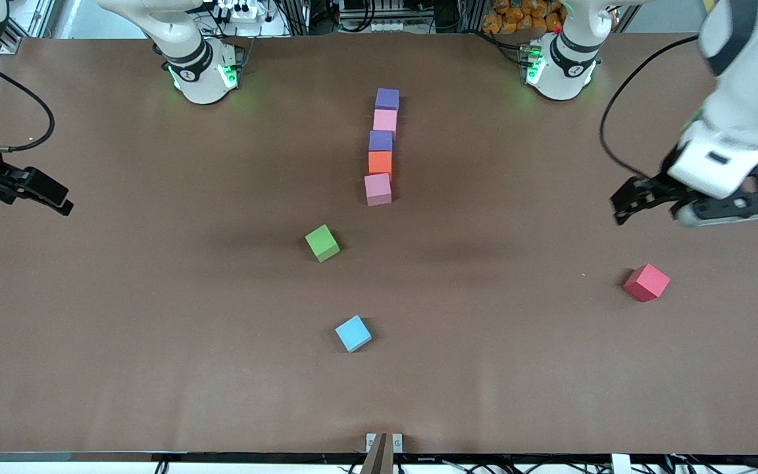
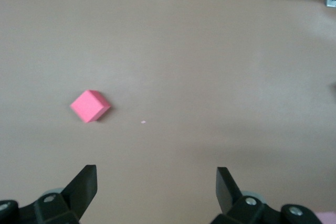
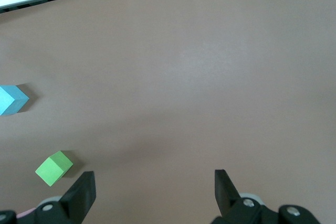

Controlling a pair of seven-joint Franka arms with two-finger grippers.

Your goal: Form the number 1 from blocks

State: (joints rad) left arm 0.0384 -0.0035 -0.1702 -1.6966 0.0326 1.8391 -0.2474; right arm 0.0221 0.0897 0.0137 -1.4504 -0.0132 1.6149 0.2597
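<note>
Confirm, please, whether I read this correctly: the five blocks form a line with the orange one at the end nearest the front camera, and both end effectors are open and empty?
Not quite: the front view shows a light pink block at that end; the orange block sits second. The rest holds.

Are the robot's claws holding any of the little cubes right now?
No, nothing is held. The left gripper is open over bare table near the red cube, and the right gripper is open too, at its own end.

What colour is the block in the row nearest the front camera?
Light pink block, clearest in the front view, touching the orange block.
</note>
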